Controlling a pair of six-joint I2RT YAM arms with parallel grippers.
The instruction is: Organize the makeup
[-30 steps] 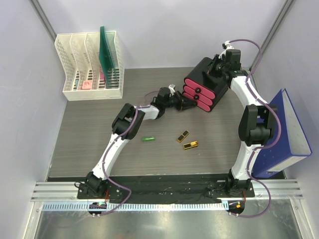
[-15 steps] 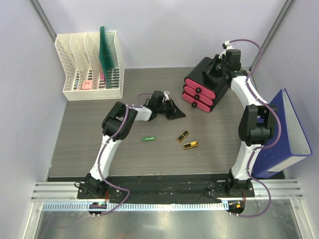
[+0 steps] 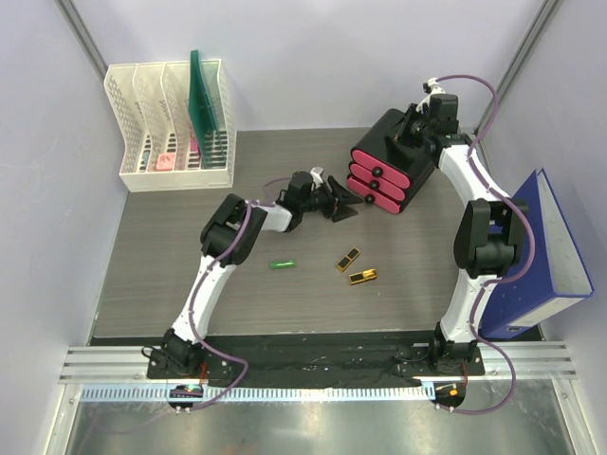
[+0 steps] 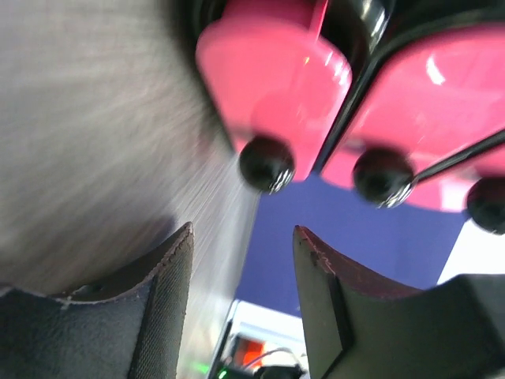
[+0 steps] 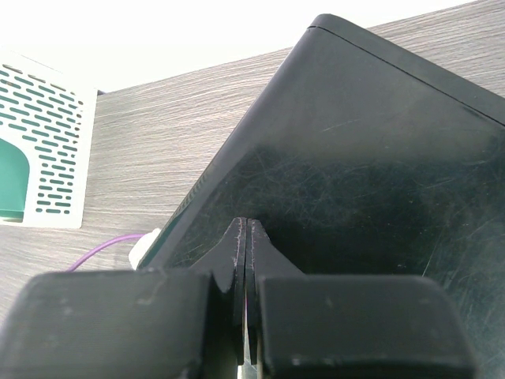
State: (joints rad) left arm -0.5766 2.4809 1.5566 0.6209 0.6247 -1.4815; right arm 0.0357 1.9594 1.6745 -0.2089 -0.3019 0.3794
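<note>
Since a second earlier, left pincer (image 3: 345, 205) backed off the black box (image 3: 396, 133), then swung toward it again. Its jaws went from closed to apart. Makeup on the surface (image 3: 190, 265) stayed put, and so did the right arm.

Top view:
- left pincer sat just beside the pink drawer fronts (image 3: 379, 171), jaws apart, nothing between them.
- green tube (image 3: 283, 264) lay flat on the surface, well apart from left pincer, on the side toward the arm bases.
- far gold-black stick (image 3: 348, 260) and near gold-black stick (image 3: 362, 277) lay close together, right of the green tube, also well apart from left pincer and nearer the bases.
- right pincer (image 3: 408, 135) rested on top of the black box.
- white rack (image 3: 171, 133) with a green folder (image 3: 203, 95) stood at the far left corner, blue binder (image 3: 545, 246) at the right edge.

Left wrist view:
- both fingers (image 4: 162, 308) stood spread, gap empty.
- pink drawer fronts (image 4: 272, 79) were straight ahead, blurred, each with a black knob (image 4: 267, 163).
- blue binder (image 4: 379, 237) showed behind the gap.

Right wrist view:
- right pincer (image 5: 245, 229) had its jaws pressed together, gripping nothing, tips against the black box (image 5: 355, 158) top.
- white rack (image 5: 43, 118) and green folder (image 5: 12, 181) showed at the left edge, across the surface (image 5: 173, 118).
</note>
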